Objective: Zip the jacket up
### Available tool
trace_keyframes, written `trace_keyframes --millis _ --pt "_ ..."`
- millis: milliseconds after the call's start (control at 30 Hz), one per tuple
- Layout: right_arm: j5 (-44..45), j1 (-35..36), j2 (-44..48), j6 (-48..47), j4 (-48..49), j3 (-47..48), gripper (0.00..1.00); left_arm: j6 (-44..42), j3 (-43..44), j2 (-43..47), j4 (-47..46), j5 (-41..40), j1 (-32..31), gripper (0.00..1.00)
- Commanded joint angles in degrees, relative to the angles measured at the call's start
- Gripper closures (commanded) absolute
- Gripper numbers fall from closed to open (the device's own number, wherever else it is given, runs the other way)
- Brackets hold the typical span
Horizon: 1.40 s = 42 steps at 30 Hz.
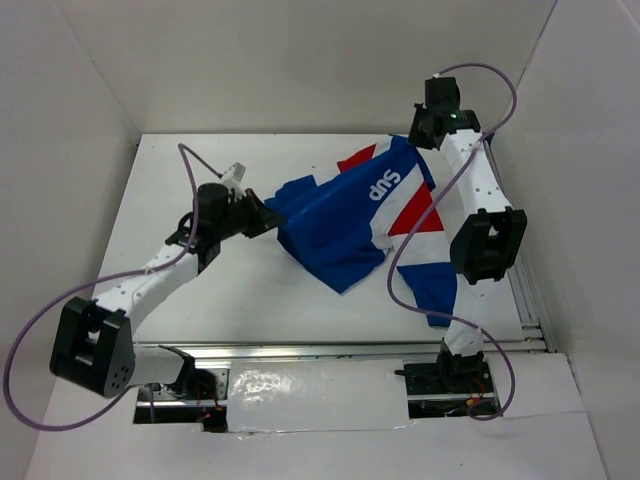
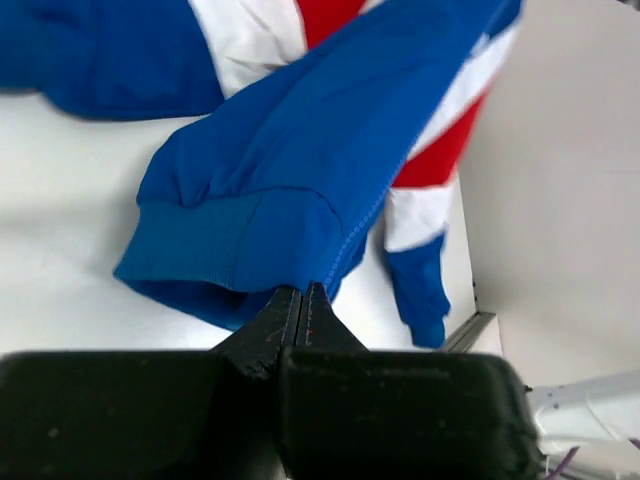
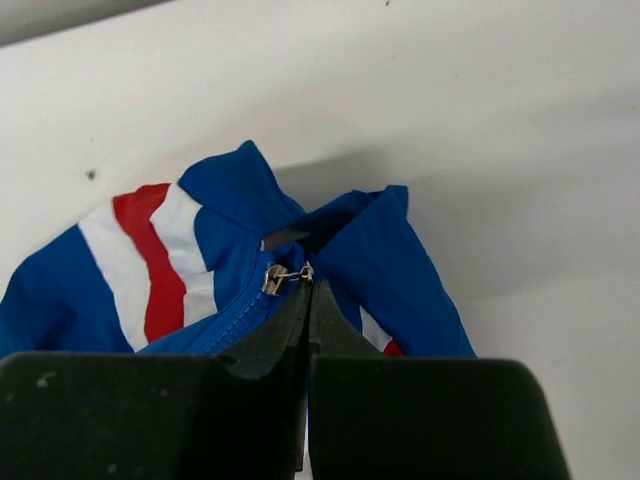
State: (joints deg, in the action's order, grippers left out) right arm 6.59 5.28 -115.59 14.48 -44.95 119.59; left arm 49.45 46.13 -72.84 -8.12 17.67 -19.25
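Two arms, both on the jacket (image 1: 345, 235). Top view: it lies on the white table (image 1: 200, 300), right of centre, pulled out along a line from 9 o'clock to 1 o'clock between the grippers. Chest side is up, and the white lettering (image 1: 388, 185) reads upside down from this camera. One sleeve (image 1: 437, 295) trails off toward 5 o'clock under the right arm and ends near the table's near right edge.

Left gripper (image 1: 270, 214) is at the jacket's 9 o'clock end. Left wrist view: fingers pressed together with no gap, tips right at the lower edge of the blue ribbed band (image 2: 200, 240). Reads as pinched on the fabric edge; I can't tell how much cloth is between the tips. Red and white panels run off toward 1 o'clock.

Right gripper (image 1: 424, 140) is at the jacket's 1 o'clock end, by the far right of the table. Right wrist view: fingers closed, tips clamped at the metal zipper pull (image 3: 277, 277), which sits just at 11 o'clock of the tips, up at the collar (image 3: 240, 180). The zip line running from the pull toward 7 o'clock looks closed as far as it shows. Red and white stripes lie at 9 o'clock of the pull, with bare table beyond the collar at 12 o'clock.
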Motion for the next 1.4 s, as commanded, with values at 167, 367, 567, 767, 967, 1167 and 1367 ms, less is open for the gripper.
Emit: trace_keyframes --millis 167,367,567,767,967,1167,1367 --pt "5.8 -4.8 1.0 1.4 4.7 -1.4 0.14 -6.2 11.4 -6.7 5.4 13.2 4.0 1.00" --pt "7.2 -6.8 22.0 10.1 9.2 -39.0 0.00 -6.1 10.1 -5.9 5.0 12.9 4.5 1.00" --pt "4.3 -9.1 32.9 15.2 9.1 -60.2 0.00 -7.4 11.1 -7.4 7.3 13.3 6.1 1.00" --pt "-0.1 -7.3 30.3 10.1 14.4 -66.8 0.00 -8.3 11.6 -9.4 7.3 17.1 9.0 1.00" --pt "3.4 -6.1 24.0 11.4 13.0 -63.6 0.00 -12.7 12.4 -10.0 12.8 16.5 9.7 0.01" --pt "2.6 -6.1 22.1 10.6 13.7 -62.3 0.00 -16.4 21.6 -15.6 18.7 14.4 14.1 0.01" --pt "1.4 -6.7 19.7 10.2 15.2 -62.0 0.03 -18.8 41.1 -34.9 33.2 2.4 16.3 0.01"
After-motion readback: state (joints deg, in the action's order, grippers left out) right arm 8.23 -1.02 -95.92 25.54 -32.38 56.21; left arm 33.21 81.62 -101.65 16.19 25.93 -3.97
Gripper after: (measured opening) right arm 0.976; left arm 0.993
